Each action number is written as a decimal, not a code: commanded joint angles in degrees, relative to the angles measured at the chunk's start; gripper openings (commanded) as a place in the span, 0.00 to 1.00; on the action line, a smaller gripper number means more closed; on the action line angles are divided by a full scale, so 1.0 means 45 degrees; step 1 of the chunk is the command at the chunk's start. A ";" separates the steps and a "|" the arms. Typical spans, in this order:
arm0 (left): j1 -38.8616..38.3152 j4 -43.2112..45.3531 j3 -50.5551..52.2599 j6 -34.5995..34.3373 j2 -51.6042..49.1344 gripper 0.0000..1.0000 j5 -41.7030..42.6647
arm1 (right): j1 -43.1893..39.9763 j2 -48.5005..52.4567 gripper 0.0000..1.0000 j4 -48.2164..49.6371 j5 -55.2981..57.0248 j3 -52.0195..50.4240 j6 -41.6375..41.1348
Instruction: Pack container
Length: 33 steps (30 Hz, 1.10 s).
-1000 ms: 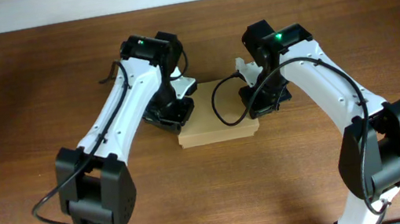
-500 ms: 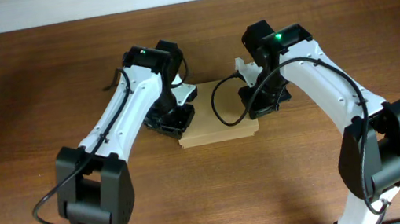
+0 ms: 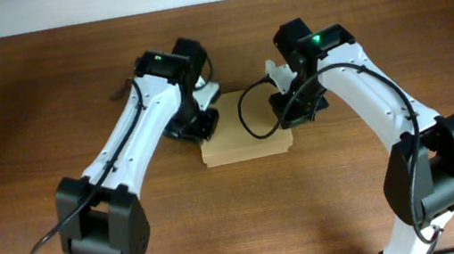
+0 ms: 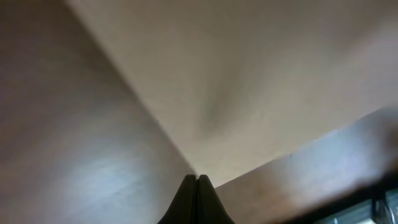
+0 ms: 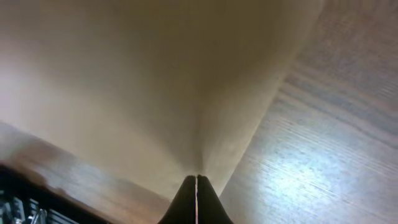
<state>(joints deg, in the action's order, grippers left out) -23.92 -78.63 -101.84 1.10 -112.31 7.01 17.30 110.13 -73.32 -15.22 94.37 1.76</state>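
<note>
Nothing could be read: the plain brown box (image 3: 246, 145) carried no legible words, numbers or marks in any view.

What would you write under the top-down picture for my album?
Left tool and right tool both reach down to a brown cardboard box on a wooden table.

The container (image 3: 246, 147) is plain light brown cardboard, with no print. The table (image 3: 18, 113) is dark reddish-brown wood with a fine streaked grain. The left arm (image 3: 133, 132) and the right arm (image 3: 381, 99) are white with black joints, and each has a small green light (image 3: 316, 40). The cable (image 3: 248, 119) is black.
</note>
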 commanded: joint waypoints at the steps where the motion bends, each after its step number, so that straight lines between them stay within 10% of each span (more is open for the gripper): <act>1: 0.0355 -0.0126 -0.1763 -0.0743 0.1205 0.02 -0.1409 | -0.0083 -0.0262 0.04 -0.0408 0.0408 0.1870 0.0087; 15: 0.5056 0.0015 -0.4721 -0.0913 0.1399 0.04 -0.3662 | -0.3623 -0.0316 0.04 -0.1608 0.2157 0.7150 0.0325; 22: 0.6683 0.0359 -0.4721 -0.0913 0.1399 0.23 -0.3662 | -0.5702 -0.0189 0.04 -0.1608 0.2157 0.7150 0.0321; 26: 0.7023 0.0340 -0.4721 -0.0913 0.1399 1.00 -0.3662 | -0.6130 -0.0189 0.36 -0.1666 0.2157 0.7150 0.0316; 28: 0.7033 0.0335 -0.4721 -0.0913 0.1399 1.00 -0.3662 | -0.6183 -0.0189 0.99 -0.1656 0.2161 0.7150 0.0316; 33: 0.7033 0.0335 -0.4721 -0.0913 0.1399 1.00 -0.3662 | -0.6173 -0.0189 0.99 -0.1676 0.2152 0.7150 0.0180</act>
<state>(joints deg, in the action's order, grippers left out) 7.55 -77.17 -122.89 -2.90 -105.97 -9.04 -10.41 109.62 -80.79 -5.82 125.75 3.05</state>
